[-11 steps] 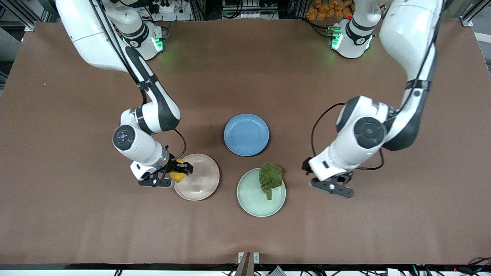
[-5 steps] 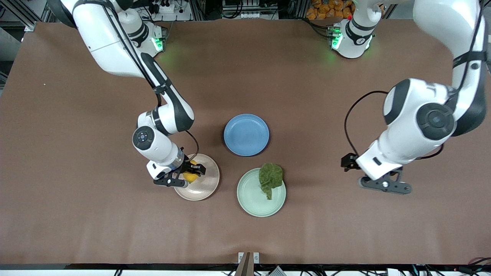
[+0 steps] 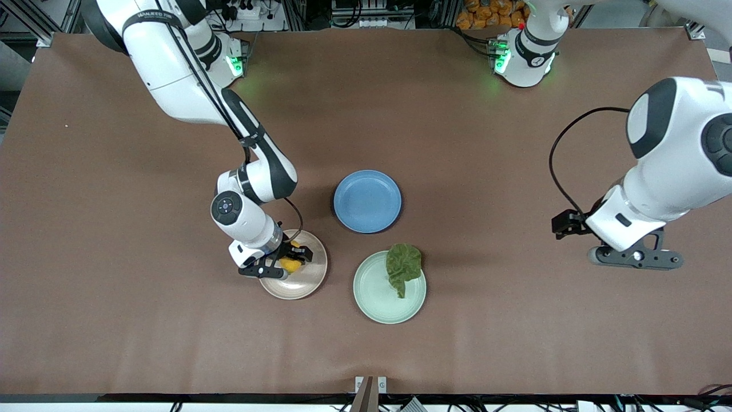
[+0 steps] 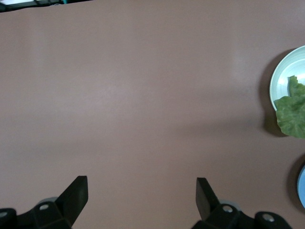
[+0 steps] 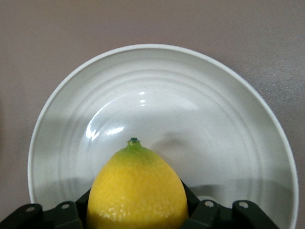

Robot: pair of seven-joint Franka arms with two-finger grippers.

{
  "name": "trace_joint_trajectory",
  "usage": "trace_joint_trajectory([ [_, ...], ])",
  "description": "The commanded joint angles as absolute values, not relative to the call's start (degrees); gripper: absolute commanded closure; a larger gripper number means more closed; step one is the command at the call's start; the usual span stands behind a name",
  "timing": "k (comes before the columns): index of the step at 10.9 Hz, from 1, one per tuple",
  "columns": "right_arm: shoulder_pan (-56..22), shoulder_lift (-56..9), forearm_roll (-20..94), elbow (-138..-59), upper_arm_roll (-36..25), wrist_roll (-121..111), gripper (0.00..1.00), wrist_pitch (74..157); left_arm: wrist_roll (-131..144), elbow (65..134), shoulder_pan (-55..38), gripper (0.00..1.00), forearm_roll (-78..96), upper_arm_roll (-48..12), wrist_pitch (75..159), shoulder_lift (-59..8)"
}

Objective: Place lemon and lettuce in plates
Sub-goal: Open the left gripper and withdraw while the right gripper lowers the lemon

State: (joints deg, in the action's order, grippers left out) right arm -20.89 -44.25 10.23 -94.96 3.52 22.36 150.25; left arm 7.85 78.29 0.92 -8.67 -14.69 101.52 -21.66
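My right gripper (image 3: 290, 262) is shut on the yellow lemon (image 3: 291, 265) and holds it just over the pale pink-beige plate (image 3: 309, 277). In the right wrist view the lemon (image 5: 138, 191) fills the space between the jaws, with the plate (image 5: 214, 124) right under it. The dark green lettuce (image 3: 402, 266) lies in the pale mint green plate (image 3: 374, 300), overhanging its rim on the side away from the front camera; both show in the left wrist view, lettuce (image 4: 291, 112) and plate (image 4: 280, 81). My left gripper (image 3: 635, 257) is open and empty over bare table at the left arm's end.
A blue plate (image 3: 367, 201) stands empty, farther from the front camera than the two other plates. The brown table (image 3: 114, 320) runs wide on all sides.
My right gripper has carried the lemon from the pink-beige plate's rim to over its inside. My left arm has drawn away from the green plate toward its own end of the table.
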Motion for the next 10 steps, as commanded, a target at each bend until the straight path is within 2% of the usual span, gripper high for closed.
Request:
trace_joint_trajectory([
  [1, -21.8, -45.8, 10.6, -93.4, 2.9, 24.1, 0.0, 150.5, 6.9, 81.2, 3.9, 0.0, -9.1, -15.4, 97.6, -15.7],
  [7, -20.9, -45.4, 10.8, -91.4, 2.5, 24.1, 0.0, 149.2, 6.9, 82.6, 5.4, 0.0, -9.0, -15.8, 95.9, -13.7],
  [8, -20.7, -44.9, 11.2, -91.0, 2.6, 24.2, 0.0, 146.9, 6.9, 82.3, 5.7, 0.0, -9.0, -16.2, 95.5, -13.4],
  [10, -19.3, -45.0, 11.2, -83.6, 2.5, 25.4, 0.0, 132.6, 6.9, 82.0, 5.7, 0.0, -8.2, -16.2, 93.2, -12.2],
])
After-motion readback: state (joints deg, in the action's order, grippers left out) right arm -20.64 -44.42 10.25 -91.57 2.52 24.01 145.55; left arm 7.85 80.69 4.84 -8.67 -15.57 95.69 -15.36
